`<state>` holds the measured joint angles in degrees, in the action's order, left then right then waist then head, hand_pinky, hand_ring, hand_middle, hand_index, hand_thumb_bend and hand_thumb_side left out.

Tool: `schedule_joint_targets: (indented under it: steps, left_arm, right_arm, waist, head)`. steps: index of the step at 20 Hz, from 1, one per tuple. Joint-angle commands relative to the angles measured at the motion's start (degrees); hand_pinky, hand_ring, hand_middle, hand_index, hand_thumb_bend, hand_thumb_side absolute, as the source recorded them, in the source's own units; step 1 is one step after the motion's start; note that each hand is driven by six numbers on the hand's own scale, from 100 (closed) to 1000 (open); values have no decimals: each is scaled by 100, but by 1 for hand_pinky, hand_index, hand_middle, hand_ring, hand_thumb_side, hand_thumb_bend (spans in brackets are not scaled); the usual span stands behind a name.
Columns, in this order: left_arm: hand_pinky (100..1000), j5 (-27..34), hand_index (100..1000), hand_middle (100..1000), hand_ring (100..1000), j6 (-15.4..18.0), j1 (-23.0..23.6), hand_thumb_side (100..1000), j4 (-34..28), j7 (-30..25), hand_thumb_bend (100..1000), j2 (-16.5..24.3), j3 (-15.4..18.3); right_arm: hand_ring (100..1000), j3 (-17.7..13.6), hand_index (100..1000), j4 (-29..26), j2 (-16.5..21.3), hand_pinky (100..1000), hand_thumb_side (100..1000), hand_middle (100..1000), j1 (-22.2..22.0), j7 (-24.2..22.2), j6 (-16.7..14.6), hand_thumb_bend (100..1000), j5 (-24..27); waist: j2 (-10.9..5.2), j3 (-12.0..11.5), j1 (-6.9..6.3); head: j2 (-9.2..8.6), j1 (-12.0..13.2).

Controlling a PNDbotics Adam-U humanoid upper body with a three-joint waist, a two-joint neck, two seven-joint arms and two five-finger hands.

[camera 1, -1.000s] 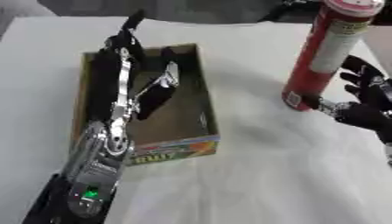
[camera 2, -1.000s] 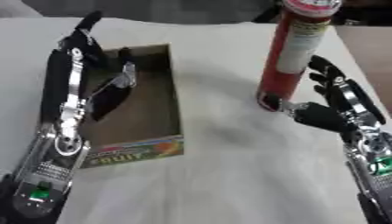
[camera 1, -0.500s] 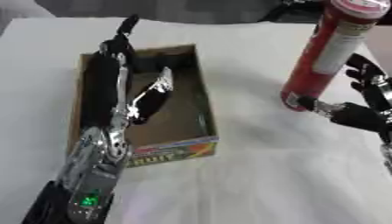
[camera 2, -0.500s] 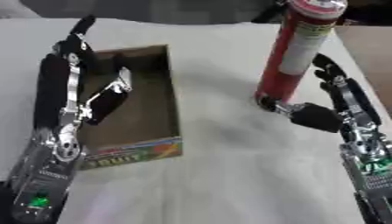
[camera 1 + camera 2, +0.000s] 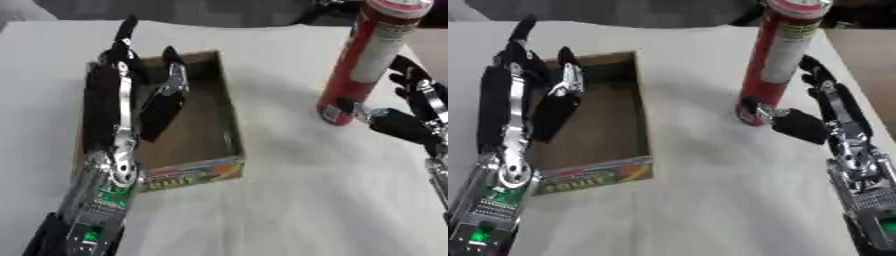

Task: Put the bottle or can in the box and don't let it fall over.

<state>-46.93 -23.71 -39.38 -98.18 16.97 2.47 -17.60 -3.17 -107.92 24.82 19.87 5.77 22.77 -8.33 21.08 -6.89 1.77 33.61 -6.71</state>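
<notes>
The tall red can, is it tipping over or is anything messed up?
Nothing is spilled or broken. The red can stands upright beside the right hand, which is held well above its base. The box sits flat with the left hand over it.

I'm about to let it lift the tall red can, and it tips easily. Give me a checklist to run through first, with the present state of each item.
1. Red can standing upright on the table: ok.
2. Right hand at the can: its thumb is in front of the can, well above the base; fingers are open beside it, not wrapped. Grip: not ok yet.
3. Grasp height: the hand is about halfway up the tall can, with no grip yet. Not ok yet.
4. Box open with bare floor showing: ok.
5. Left hand hovers over the box's left side, taking up landing room: not ok.
6. Can fits upright in the box: cannot tell.
</notes>
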Motion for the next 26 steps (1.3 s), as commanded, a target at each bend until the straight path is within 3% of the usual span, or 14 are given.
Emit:
schedule_joint_targets:
  steps: [1, 10, 26]
  left_arm:
    - [526, -51, 957, 319, 555, -30, -117, 812, -49, 44, 100, -51, 73]
    - [528, -330, 937, 309, 552, -40, -321, 745, 166, -26, 100, -144, 184]
    - [534, -199, 910, 295, 548, 38, -590, 697, 436, 91, 100, -126, 407]
  right_arm:
    - [1000, -74, 1000, 72, 11, 1000, 390, 976, 135, 155, 7, 628, 135]
    - [1000, -141, 1000, 397, 67, 1000, 414, 978, 310, 364, -39, 577, 527]
    - [1000, -117, 1000, 781, 380, 1000, 411, 978, 611, 344, -114, 544, 997]
  waist:
    - [-79, -3, -1]
    - [-71, -11, 18]
    - [18, -81, 57]
  head:
    - [-70, -23]
    - [-99, -7]
    - [-179, -8]
